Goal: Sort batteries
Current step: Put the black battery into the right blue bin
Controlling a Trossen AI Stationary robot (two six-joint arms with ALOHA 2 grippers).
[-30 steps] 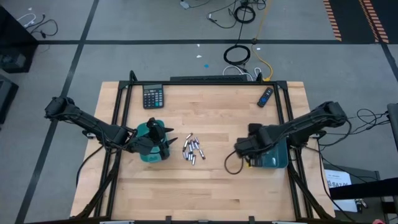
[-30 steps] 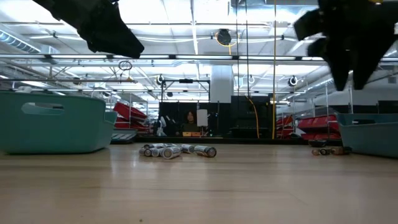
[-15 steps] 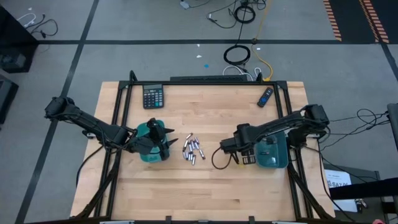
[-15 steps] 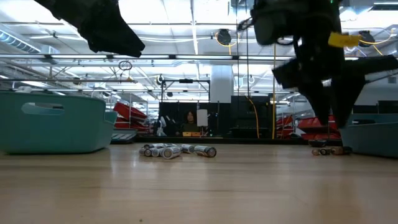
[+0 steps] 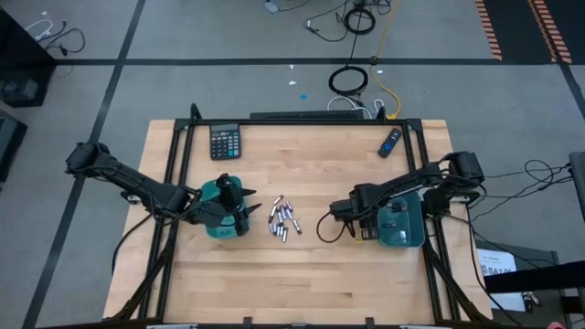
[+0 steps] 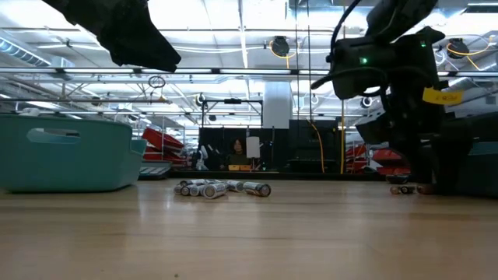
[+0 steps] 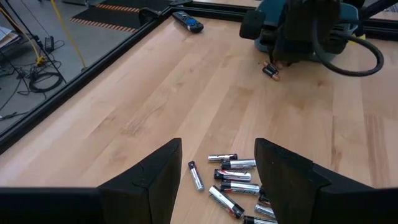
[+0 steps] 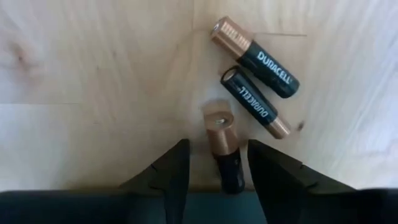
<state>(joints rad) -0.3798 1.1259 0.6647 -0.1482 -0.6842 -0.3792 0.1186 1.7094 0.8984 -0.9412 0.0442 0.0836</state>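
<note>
Several silvery batteries (image 5: 283, 220) lie in a loose pile mid-table, also seen in the low view (image 6: 222, 188) and the left wrist view (image 7: 231, 182). Three copper-and-black batteries (image 8: 252, 81) lie on the wood beside the right teal tray (image 5: 402, 225). My right gripper (image 5: 336, 213) is down at the table, open. Its fingers (image 8: 177, 163) stand on either side of one dark battery (image 8: 224, 146) with a gap on each side. My left gripper (image 7: 217, 165) hangs open above the left teal tray (image 5: 219, 208), pointing toward the pile.
A black calculator (image 5: 225, 142) lies near the far left edge and a dark blue remote-like stick (image 5: 390, 142) near the far right. The table has a black frame rail (image 5: 302, 119) along its far edge. Bare wood stretches along the near side.
My right gripper has come almost straight down to the tabletop beside the right tray, ending over the three dark batteries. The left arm and both battery groups have stayed put.
</note>
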